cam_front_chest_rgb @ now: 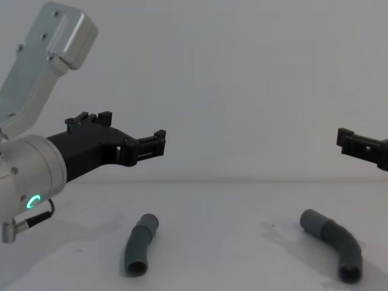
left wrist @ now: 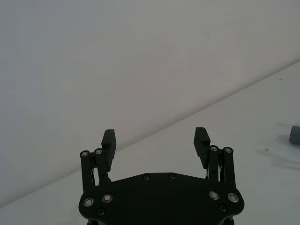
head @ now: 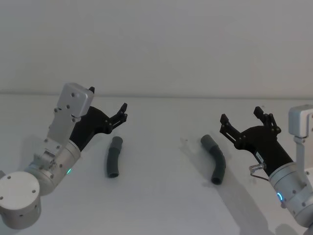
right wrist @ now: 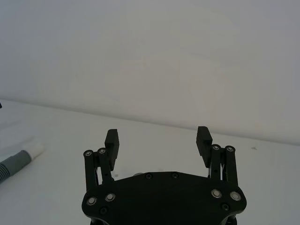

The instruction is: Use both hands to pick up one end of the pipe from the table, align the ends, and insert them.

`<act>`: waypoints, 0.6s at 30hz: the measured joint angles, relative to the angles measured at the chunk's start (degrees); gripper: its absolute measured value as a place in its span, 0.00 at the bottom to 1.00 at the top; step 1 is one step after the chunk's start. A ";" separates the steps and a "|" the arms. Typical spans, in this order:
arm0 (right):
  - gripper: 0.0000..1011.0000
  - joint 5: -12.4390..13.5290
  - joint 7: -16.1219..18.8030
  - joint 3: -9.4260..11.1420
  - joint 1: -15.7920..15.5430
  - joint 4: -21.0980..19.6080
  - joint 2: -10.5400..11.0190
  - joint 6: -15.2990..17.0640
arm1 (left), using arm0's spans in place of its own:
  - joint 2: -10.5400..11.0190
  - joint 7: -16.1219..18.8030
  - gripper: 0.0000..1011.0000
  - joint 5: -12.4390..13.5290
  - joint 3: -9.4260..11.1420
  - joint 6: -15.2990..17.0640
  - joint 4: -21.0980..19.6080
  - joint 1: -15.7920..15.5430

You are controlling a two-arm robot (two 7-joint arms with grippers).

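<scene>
Plain white counter (head: 161, 205): left gripper (left wrist: 155, 140) hangs open near one pipe piece (head: 114, 157), right gripper (right wrist: 158, 138) open near the other piece (head: 215, 159). A sloppy pinch could roll them crooked.

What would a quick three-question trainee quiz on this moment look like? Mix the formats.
1. True or false: the left gripper is shut on the left hose piece.
2. Pick one: the left hose piece and the right hose piece are A) joined end to end, B) lying apart on the table, C) stacked crosswise.
3. Fill in: the right gripper, held above the table, has its jaws ____.

Key
1. False: it is open and clear of the piece.
2. B.
3. open.
</scene>
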 joint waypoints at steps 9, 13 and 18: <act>0.99 0.00 0.00 0.00 0.00 0.00 0.00 0.00 | 0.00 0.00 0.99 0.00 0.00 0.00 0.00 0.00; 0.99 0.00 0.00 0.00 0.00 0.00 0.00 0.00 | 0.00 0.00 0.99 0.00 0.00 0.00 0.00 0.00; 0.99 0.00 0.00 0.00 0.00 0.00 0.00 0.00 | 0.00 0.00 0.99 0.00 0.00 0.00 0.00 0.00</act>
